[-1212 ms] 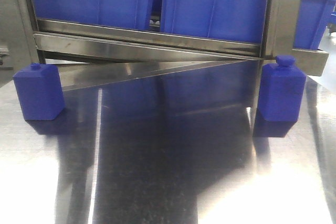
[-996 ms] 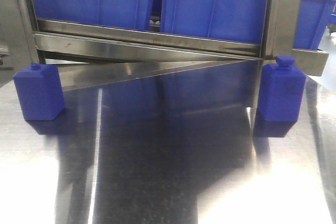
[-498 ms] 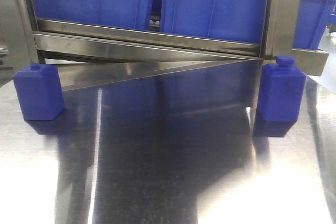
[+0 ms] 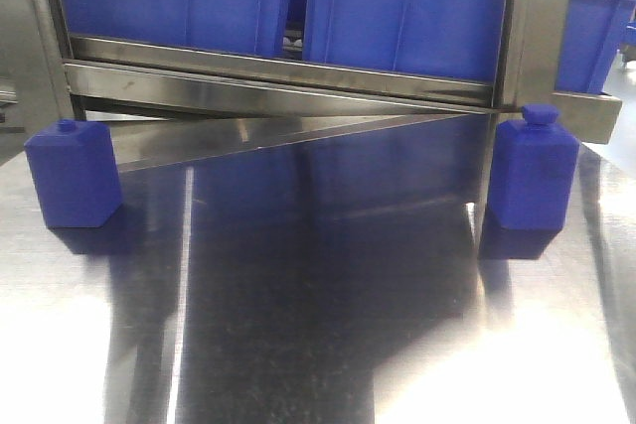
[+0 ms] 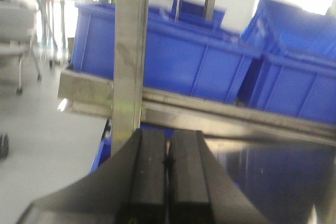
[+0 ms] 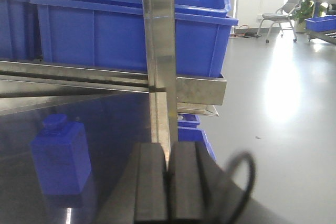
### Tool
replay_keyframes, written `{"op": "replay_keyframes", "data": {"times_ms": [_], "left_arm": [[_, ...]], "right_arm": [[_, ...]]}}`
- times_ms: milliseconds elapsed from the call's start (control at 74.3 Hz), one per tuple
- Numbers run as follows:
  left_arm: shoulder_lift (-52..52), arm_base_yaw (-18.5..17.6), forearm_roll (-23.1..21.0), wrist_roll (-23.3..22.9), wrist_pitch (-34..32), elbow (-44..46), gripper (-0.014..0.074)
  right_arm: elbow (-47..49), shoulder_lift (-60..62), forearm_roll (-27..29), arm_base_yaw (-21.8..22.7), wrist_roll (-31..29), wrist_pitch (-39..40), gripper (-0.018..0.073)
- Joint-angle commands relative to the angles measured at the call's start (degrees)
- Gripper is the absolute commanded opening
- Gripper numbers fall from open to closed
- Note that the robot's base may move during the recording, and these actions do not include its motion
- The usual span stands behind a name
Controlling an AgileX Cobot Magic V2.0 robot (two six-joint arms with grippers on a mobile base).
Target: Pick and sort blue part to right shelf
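The blue part [image 4: 75,174], a squat block with a small cap knob, stands on the steel table at the far left, in front of the rack. The right shelf [image 4: 278,76] runs along the back with its flat steel rail and large blue bins [image 4: 407,17]. Neither gripper shows in the front view. My left gripper [image 5: 168,134] is shut with nothing between its fingers, facing a shelf post [image 5: 128,51]. My right gripper [image 6: 169,146] is also shut and empty, facing another post [image 6: 160,51]; the rail and bins [image 6: 126,35] are behind it.
A taller blue bottle [image 4: 534,171] with a broader cap stands at the right by the rack's post, left of my right gripper [image 6: 60,156]. The table [image 4: 318,325] is reflective steel. Beyond the shelf's right end are grey floor and a chair [image 6: 278,22].
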State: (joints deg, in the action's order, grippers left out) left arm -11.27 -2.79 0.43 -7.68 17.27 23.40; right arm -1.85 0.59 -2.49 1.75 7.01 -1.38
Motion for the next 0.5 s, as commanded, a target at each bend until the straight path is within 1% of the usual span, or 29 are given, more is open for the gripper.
{"op": "replay_keyframes", "data": {"times_ms": [0, 40, 81, 121, 162, 242, 310, 390, 485], "left_arm": [[-6.38, -0.21, -0.43, 0.08, 2.49, 6.88, 0.0228], [-9.36, -0.21, -0.43, 0.76, 4.77, 8.65, 0.0278], [-12.35, -0.21, -0.43, 2.7, 6.6, 9.84, 0.0332], [-15.72, -0.21, -0.94, 4.81, 7.77, 10.85, 0.0395], [-18.06, -0.21, -1.76, 5.78, 8.34, 11.39, 0.0437], [-23.52, -0.21, -3.86, 6.1, 9.87, 12.82, 0.0524], [-28.19, -0.21, -5.87, 6.76, 12.43, 14.81, 0.058], [-33.51, -0.21, -9.81, 9.84, 15.41, 17.64, 0.0639], [-40.31, -0.21, -16.44, 13.08, 18.42, 22.62, 0.0688]], "right_arm": [[1.33, 1.23, 0.11, 0.16, 0.04, 5.54, 0.0056], [1.33, 1.23, 0.11, 0.16, 0.04, 5.54, 0.0056], [1.33, 1.23, 0.11, 0.16, 0.04, 5.54, 0.0056], [1.33, 1.23, 0.11, 0.16, 0.04, 5.54, 0.0056], [1.33, 1.23, 0.11, 0.16, 0.04, 5.54, 0.0056], [1.33, 1.23, 0.11, 0.16, 0.04, 5.54, 0.0056], [1.33, 1.23, 0.11, 0.16, 0.04, 5.54, 0.0056], [1.33, 1.23, 0.11, 0.16, 0.04, 5.54, 0.0056], [1.33, 1.23, 0.11, 0.16, 0.04, 5.54, 0.0056]]}}
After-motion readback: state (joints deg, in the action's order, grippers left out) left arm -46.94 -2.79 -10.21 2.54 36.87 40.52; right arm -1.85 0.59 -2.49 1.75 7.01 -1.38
